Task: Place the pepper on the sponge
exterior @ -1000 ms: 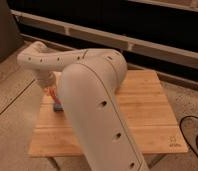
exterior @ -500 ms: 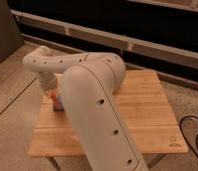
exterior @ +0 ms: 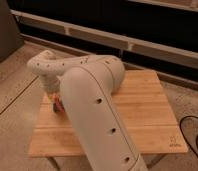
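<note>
Presently, the end effector (exterior: 53, 95) hangs low over the left part of the wooden surface (exterior: 142, 115), largely masked by the arm (exterior: 97, 115); its state cannot be told. Over the last second the wrist shifted slightly right and downward, then held. The pepper (exterior: 55, 101) shows as a red-orange patch directly beneath, against a blue-grey sliver, probably the sponge (exterior: 58, 108). Placement is judged imminent.

Light wooden bench (exterior: 142, 112) on a speckled floor (exterior: 12, 85), blue-grey sponge (exterior: 58, 106) lying near its left edge, red-orange pepper (exterior: 53, 97) just above the sponge, hand (exterior: 55, 100) low over that spot, mostly hidden by the arm (exterior: 92, 100)
</note>
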Robot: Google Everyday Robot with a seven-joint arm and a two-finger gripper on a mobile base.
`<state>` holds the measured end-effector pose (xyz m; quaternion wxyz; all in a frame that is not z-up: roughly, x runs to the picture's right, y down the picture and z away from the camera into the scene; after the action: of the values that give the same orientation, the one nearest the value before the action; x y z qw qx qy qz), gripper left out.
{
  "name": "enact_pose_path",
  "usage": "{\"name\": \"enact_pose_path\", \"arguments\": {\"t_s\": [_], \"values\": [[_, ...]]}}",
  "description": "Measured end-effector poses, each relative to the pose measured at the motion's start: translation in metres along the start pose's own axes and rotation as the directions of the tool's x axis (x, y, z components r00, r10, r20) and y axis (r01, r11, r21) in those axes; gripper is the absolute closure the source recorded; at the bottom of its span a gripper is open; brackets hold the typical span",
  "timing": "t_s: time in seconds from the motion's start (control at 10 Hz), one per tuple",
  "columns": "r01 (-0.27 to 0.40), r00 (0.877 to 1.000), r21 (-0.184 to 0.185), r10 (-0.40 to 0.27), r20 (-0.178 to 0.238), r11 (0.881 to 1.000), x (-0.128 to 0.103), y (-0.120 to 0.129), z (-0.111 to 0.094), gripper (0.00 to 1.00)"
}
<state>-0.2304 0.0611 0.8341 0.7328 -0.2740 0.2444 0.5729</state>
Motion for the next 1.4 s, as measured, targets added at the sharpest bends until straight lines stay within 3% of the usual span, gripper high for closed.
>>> {"name": "enact_pose_path", "arguments": {"t_s": [0.1,0.3,0.4,0.7,1.4], "values": [[0.000,1.000,0.008,0.000,-0.002,1.000,-0.0016,-0.0012,0.0005,0.98],[0.008,1.000,0.014,-0.008,0.003,1.000,-0.0051,-0.0018,-0.0023,0.82],[0.012,1.000,0.015,-0.012,0.003,1.000,-0.0064,-0.0012,-0.0034,0.69],[0.013,1.000,0.016,-0.013,-0.004,1.000,-0.0065,-0.0007,-0.0020,0.41],[0.007,1.000,0.006,-0.007,-0.016,1.000,-0.0049,-0.0034,0.0030,0.38]]}}
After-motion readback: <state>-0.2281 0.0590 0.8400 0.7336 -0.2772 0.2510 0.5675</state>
